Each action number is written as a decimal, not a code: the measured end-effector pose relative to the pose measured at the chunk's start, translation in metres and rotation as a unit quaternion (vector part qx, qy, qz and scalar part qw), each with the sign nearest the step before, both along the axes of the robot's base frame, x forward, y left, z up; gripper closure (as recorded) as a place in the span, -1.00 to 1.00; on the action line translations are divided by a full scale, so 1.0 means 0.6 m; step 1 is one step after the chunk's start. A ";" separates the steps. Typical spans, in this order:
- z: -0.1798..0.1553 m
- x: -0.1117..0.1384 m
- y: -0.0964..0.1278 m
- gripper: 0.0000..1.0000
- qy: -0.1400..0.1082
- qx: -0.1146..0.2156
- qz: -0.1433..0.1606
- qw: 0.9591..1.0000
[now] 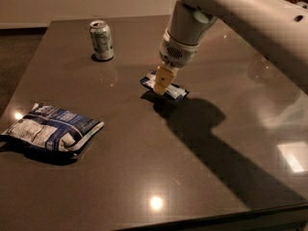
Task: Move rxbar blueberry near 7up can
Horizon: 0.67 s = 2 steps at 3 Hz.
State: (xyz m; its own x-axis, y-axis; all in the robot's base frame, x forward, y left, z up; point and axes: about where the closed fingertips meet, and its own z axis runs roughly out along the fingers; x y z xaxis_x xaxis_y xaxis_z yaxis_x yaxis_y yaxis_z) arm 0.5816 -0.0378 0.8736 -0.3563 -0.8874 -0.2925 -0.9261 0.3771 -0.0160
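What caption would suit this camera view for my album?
The gripper holds the rxbar blueberry mid-table, apart from the 7up can; a chip bag lies nearby.

Matt plastic pincer (161, 84) grips crinkly rxbar blueberry (176, 92) above glossy table (144, 167).
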 end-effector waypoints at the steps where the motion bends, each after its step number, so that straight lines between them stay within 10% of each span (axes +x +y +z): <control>1: 0.005 0.041 0.020 1.00 -0.005 -0.011 -0.004 1.000; 2: 0.018 0.094 0.052 1.00 -0.013 -0.016 0.002 1.000</control>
